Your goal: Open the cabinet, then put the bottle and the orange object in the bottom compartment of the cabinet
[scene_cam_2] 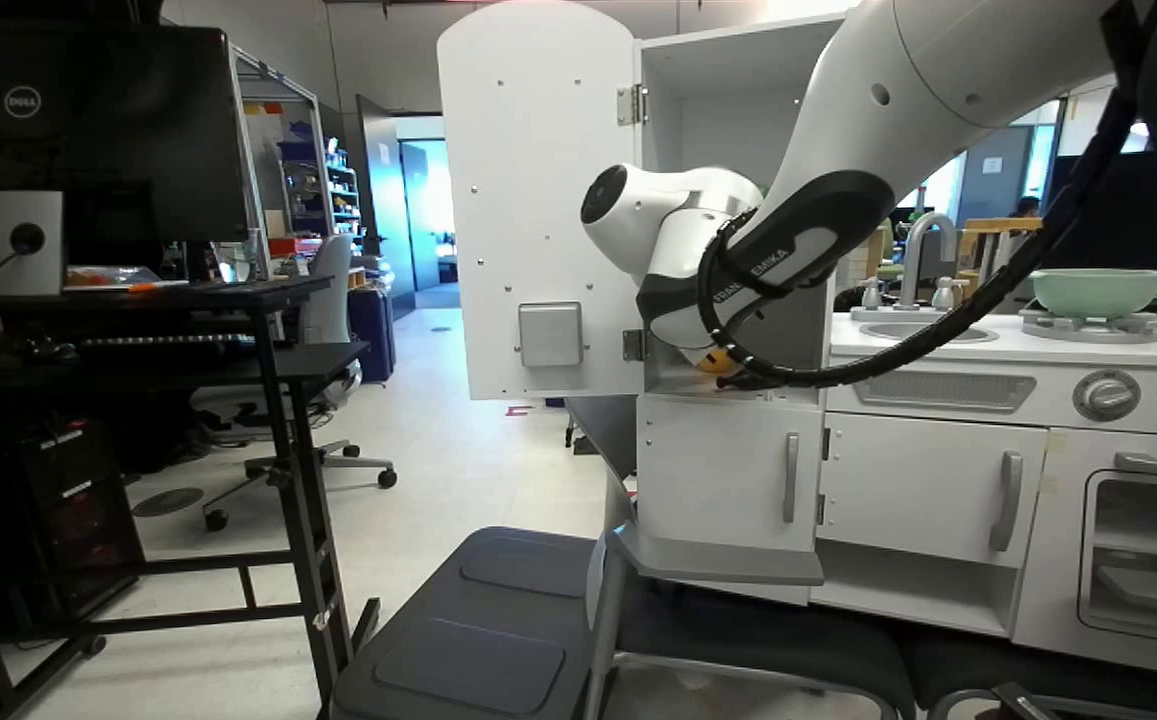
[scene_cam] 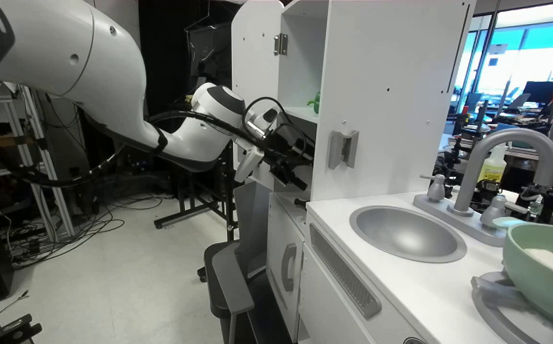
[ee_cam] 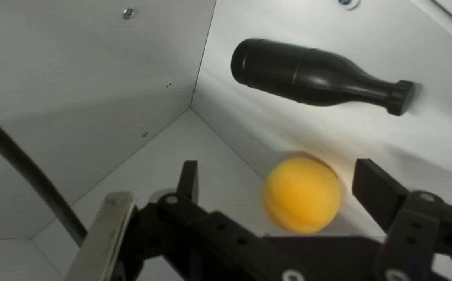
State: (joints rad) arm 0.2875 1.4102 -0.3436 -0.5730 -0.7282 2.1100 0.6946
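Note:
The tall white cabinet [scene_cam_2: 708, 115] has its upper door [scene_cam_2: 548, 200] swung wide open; the door also shows in an exterior view [scene_cam: 255, 71]. The lower cabinet door [scene_cam_2: 708, 470] is shut. My gripper [scene_cam: 289, 177] reaches into the cabinet just above its lower shelf. In the wrist view the gripper [ee_cam: 276, 179] is open, with the round orange object [ee_cam: 302, 195] between its fingers, apart from both. The orange object also shows in an exterior view [scene_cam_2: 716, 360]. The black bottle [ee_cam: 315, 72] lies on its side beyond the fingers; its neck shows at the shelf edge [scene_cam: 300, 203].
A grey chair [scene_cam: 233, 282] stands against the lower door. A green figure [scene_cam: 315, 102] sits on the upper shelf. The counter beside the cabinet holds a sink [scene_cam: 407, 234], a faucet [scene_cam: 472, 167] and a green bowl [scene_cam: 544, 272]. A black desk [scene_cam_2: 138, 300] stands on the door's side.

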